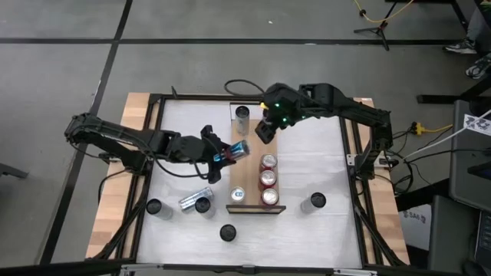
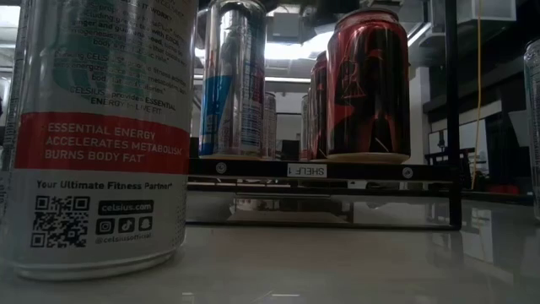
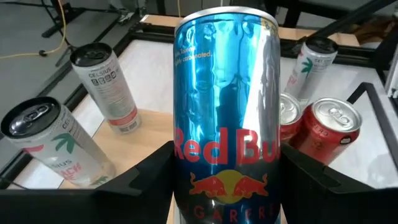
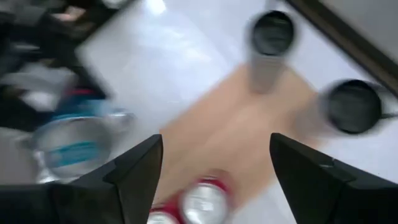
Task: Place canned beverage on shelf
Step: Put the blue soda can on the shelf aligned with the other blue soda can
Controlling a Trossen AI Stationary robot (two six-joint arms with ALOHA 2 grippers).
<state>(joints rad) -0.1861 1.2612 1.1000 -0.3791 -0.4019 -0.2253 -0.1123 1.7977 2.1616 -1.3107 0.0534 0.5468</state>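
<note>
Light-brown wood is what you are aiming at: the shelf (image 1: 247, 170) is a long narrow plank lying down the middle of the white table (image 1: 322, 230), with a dark lip at its near short end. On it you have three red cans (image 1: 268, 179) in a row along one side, a blue-and-silver can (image 1: 238, 195) standing by the lip on the other side, and a tall silver can (image 1: 242, 116) at the far end.

The left gripper (image 1: 219, 153) is clamped on a blue Red Bull can (image 1: 238, 150), its fingers pressed to both sides; the can lies tilted above the shelf's left edge, just beside the red row. The right gripper (image 1: 265, 129) hangs over the shelf's far half with its fingers spread wide and nothing between them.

From above you get the whole layout, but labels are too small to read. The left wrist view gives you the Red Bull logo and the finger contact, plus three Celsius cans (image 3: 104, 87) beyond. The low view shows you what neither does: the dark lip carries a small label, and a large Celsius can (image 2: 97, 135) stands close in front, blocking the left side. The right wrist view is blurred; you can make out the plank, red can tops, two dark-topped cans and the blue can.
</note>
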